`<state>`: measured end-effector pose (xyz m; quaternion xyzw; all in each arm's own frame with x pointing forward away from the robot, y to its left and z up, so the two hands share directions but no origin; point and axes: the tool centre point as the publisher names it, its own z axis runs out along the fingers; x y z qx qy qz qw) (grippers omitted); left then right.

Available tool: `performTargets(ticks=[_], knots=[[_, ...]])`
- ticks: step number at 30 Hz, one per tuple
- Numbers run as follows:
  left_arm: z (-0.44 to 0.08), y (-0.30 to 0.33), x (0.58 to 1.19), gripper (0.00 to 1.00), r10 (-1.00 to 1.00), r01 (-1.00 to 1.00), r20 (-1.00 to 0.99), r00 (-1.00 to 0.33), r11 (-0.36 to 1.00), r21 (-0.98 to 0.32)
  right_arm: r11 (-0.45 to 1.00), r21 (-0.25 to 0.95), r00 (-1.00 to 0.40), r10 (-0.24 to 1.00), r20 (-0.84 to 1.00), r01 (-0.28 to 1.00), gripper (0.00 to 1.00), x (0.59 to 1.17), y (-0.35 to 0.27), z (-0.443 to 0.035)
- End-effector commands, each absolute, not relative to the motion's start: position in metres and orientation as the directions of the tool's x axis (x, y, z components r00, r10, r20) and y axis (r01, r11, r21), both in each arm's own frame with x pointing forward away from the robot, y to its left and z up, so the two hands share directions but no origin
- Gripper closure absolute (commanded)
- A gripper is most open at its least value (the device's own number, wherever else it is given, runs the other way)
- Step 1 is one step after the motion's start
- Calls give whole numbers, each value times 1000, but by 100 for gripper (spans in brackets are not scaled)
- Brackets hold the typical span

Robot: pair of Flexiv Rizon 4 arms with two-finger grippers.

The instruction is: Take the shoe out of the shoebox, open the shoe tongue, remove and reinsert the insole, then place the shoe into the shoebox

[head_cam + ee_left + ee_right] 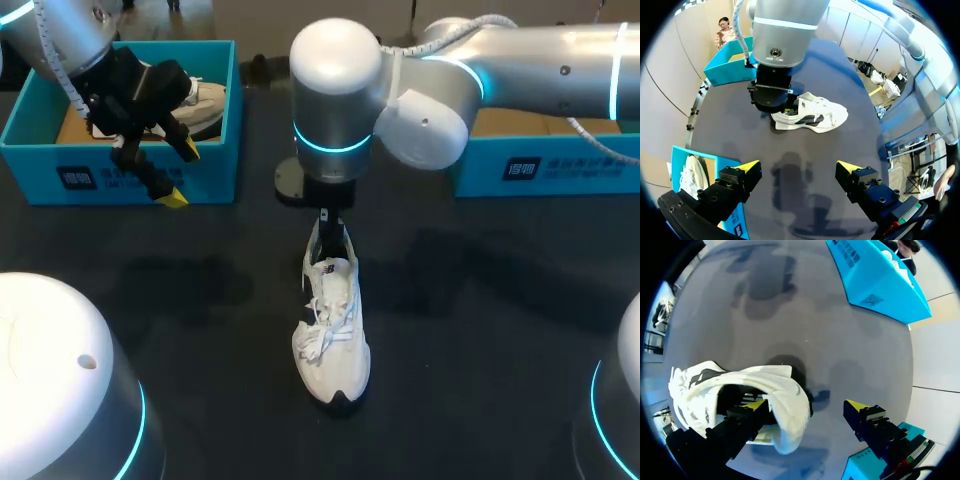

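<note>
Standing shoe: the white shoe (332,335) is upright on its sole in the middle of the dark bench (480,330). Its toe points to the near edge and its heel to the far side, with loose laces lying over the tongue. It is outside both boxes.
Right arm: the right arm (520,60) comes in from the right and crosses to the middle. Its wrist hangs straight down over the shoe's heel.
Right fingers: the right fingers (865,415) are spread. In the right wrist view one yellow tip is down inside the shoe's opening. The other is outside the shoe, apart from it over bare bench, so the collar wall sits between them without being pinched. Whether the inner tip touches the lining cannot be told.
Left arm: the left arm (60,30) is at the far left, above the left shoebox.
Left fingers: the left fingers (737,182) are spread wide with nothing between them, just above the left shoebox's near wall.
Left shoebox: the left shoebox (120,175) is blue and open at the far left, with a second white shoe (208,100) lying inside it.
Right shoebox: the right shoebox (560,165) is blue, at the far right, partly hidden behind the right arm.
</note>
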<state>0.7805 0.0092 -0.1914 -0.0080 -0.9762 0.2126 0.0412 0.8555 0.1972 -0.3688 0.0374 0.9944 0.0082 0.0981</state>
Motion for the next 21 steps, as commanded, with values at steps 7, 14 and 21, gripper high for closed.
performTargets(ticks=[7,14,21], knots=[[-191,9,780,0,33,-2,76,-997,911,-413,996,-5,-983,89,-159,91,80,855,201,-385],[-191,9,780,0,33,-2,76,-997,911,-413,994,-30,-982,102,-157,108,100,855,201,-385],[-191,9,780,0,33,-2,76,-997,911,-413,991,-29,-977,123,-172,130,100,852,201,-371]])
